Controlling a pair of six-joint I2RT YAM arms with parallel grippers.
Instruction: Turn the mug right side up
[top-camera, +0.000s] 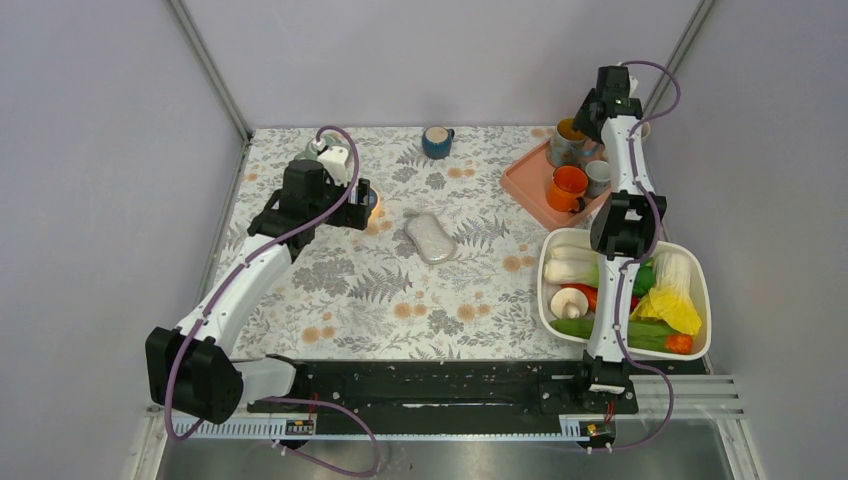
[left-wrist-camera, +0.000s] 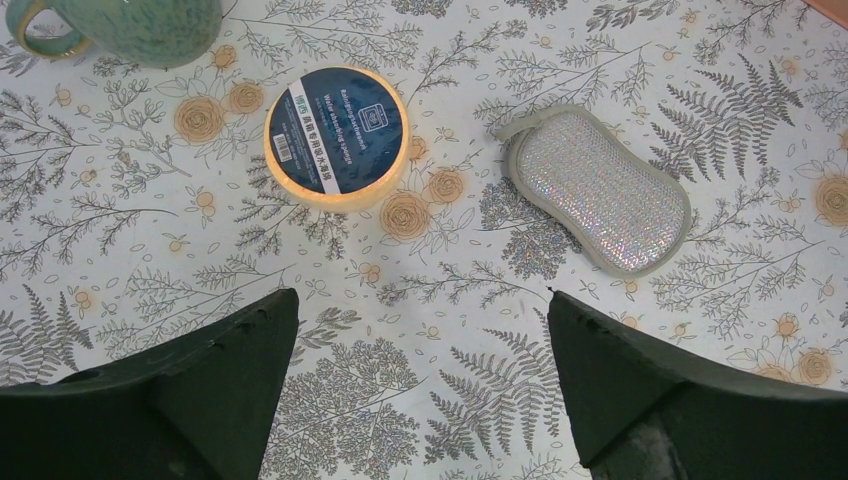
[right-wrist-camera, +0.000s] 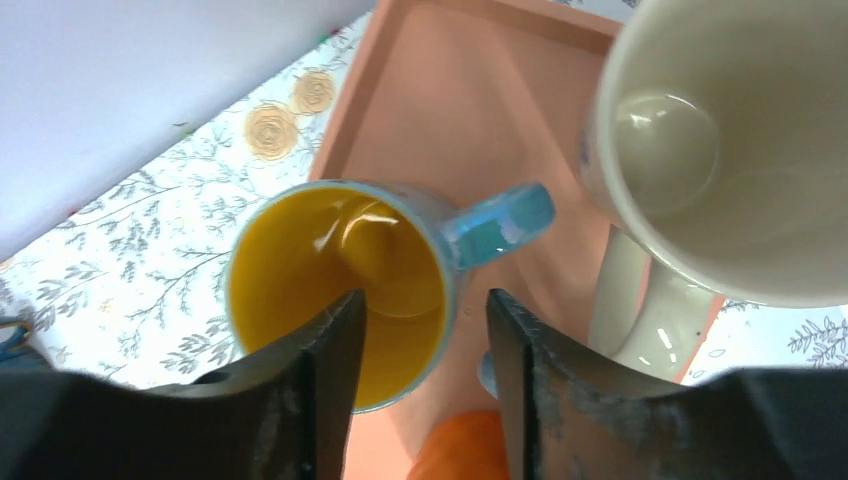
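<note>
Honestly, a fair bit is hidden: from overhead the right arm's wrist covers its own fingers, and the speckled teal ceramic mug (left-wrist-camera: 125, 25) near the far left corner is cut off by the left wrist camera's frame, so I can't tell which way up it sits. The one that matters, a dark blue mug, stands upside down at the far middle of the tabletop; a light-blue ceramic mug with a glossy yellow inside (right-wrist-camera: 335, 280) stands on the salmon-pink plastic tray (right-wrist-camera: 470, 90) at the far right corner of the tabletop. The right gripper (right-wrist-camera: 425, 297) is right over it, partly spread, one finger over the yellow inside and the other outside by the handle, so the wall sits in the gap. Whether either pad touches it, I can't tell. It's mouth up, handle pointing toward a big cream ceramic mug (right-wrist-camera: 700, 150) just beside it, and a bright orange mug (right-wrist-camera: 465, 450) is cropped at the bottom. The left gripper (left-wrist-camera: 415, 300) hangs wide open, holding nothing, over the floral tablecloth (left-wrist-camera: 420, 400), near a round yellow-rimmed tin with a dark blue label (left-wrist-camera: 335, 135) and a silvery oval scrub pad (left-wrist-camera: 597, 190).
</note>
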